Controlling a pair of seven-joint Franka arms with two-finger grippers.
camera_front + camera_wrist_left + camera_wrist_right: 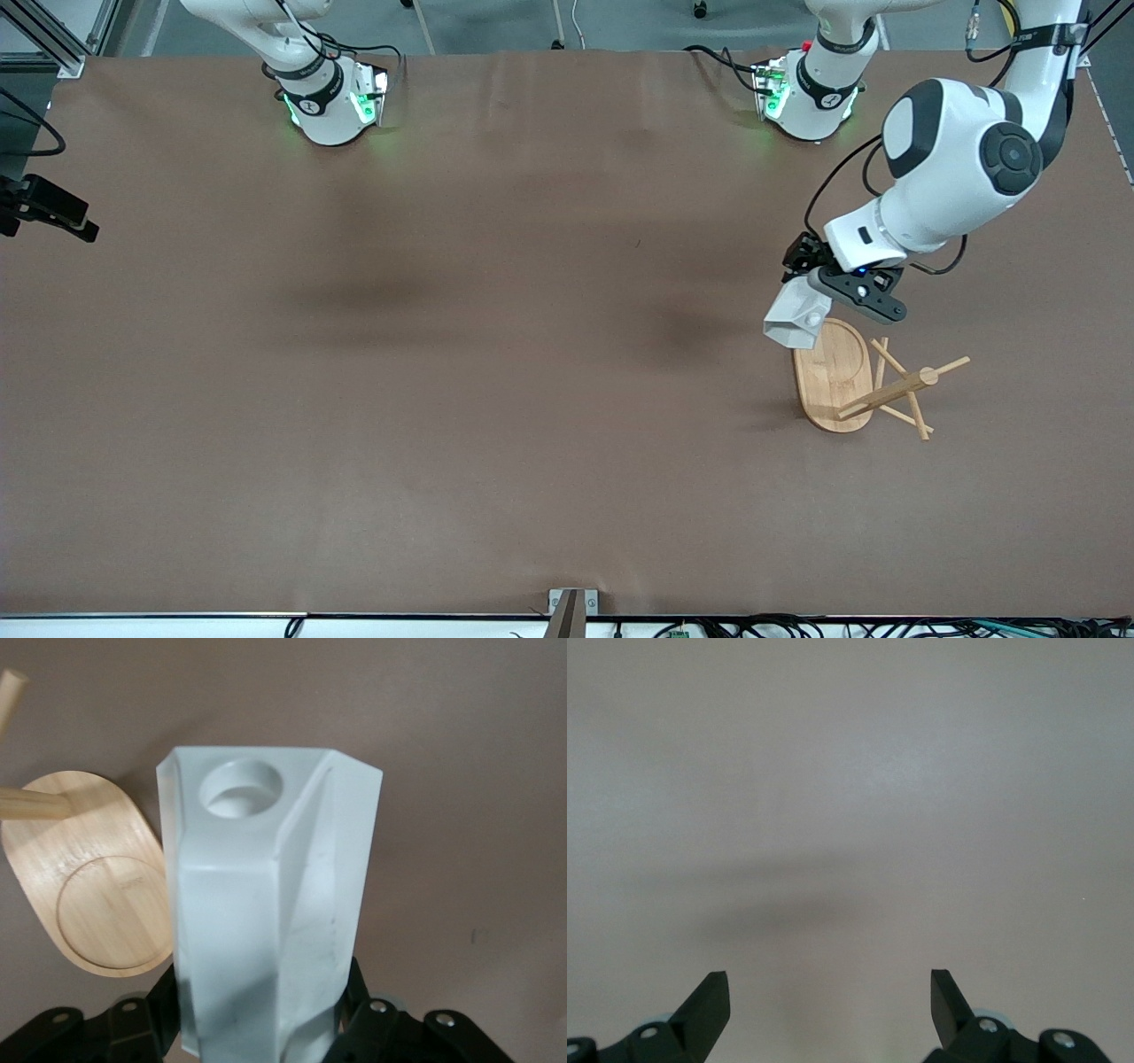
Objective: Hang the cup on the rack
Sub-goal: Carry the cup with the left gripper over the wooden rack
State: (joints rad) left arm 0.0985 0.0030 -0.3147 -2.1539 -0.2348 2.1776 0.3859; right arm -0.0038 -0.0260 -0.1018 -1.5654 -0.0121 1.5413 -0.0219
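Front: your left gripper (811,297) clamps the small white faceted cup (793,317), right of centre, above light bamboo rack (855,379) | Left wrist: stiff, light, slick facets; handle hole (241,788) centre-top | Right wrist: right gripper (830,1005) wide, empty, waiting.

The left arm reaches down from its base at its end of the table, forearm angled low. Its left gripper (819,282) hangs in the air, jaws clamped on the cup (795,317). The right arm waits; the right gripper (830,1001) points down with its fingers spread wide.
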